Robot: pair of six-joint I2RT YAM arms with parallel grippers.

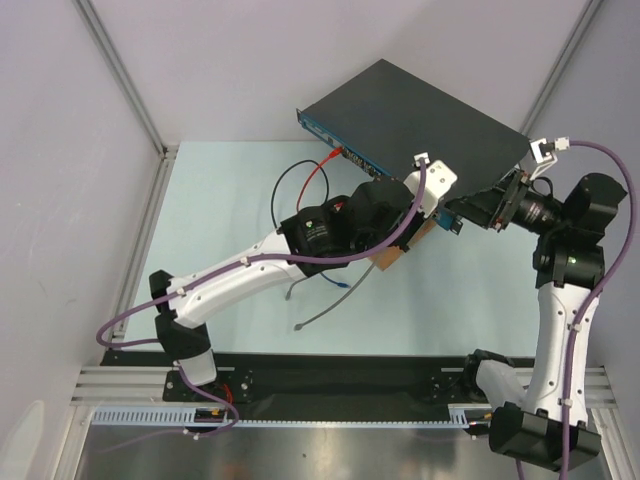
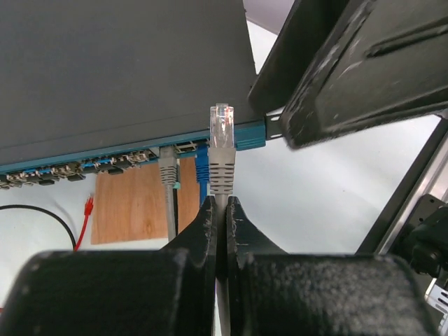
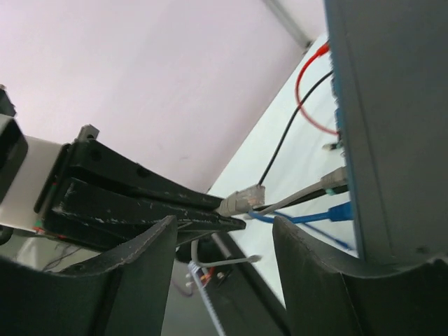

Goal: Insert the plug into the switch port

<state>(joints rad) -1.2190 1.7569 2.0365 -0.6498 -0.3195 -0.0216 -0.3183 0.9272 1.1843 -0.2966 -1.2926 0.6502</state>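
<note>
The switch [image 1: 410,110] is a flat black box with a blue front strip [image 2: 246,136] of sockets. My left gripper [image 2: 220,201] is shut on a grey cable just behind its plug [image 2: 222,152]. The plug's clear tip points at the strip and stands a short way in front of it, near the right end. In the right wrist view the plug [image 3: 245,199] is apart from the switch [image 3: 392,126]. My right gripper [image 3: 224,241] is open and empty at the switch's front right corner [image 1: 462,212]. One of its fingers [image 2: 364,70] lies by the strip's end.
A grey plug [image 2: 166,168] and a blue plug [image 2: 201,169] sit in sockets just left of the held plug. A brown wooden board [image 2: 133,203] lies under the front of the switch. Red [image 1: 318,175] and black [image 1: 285,190] cables lie on the table.
</note>
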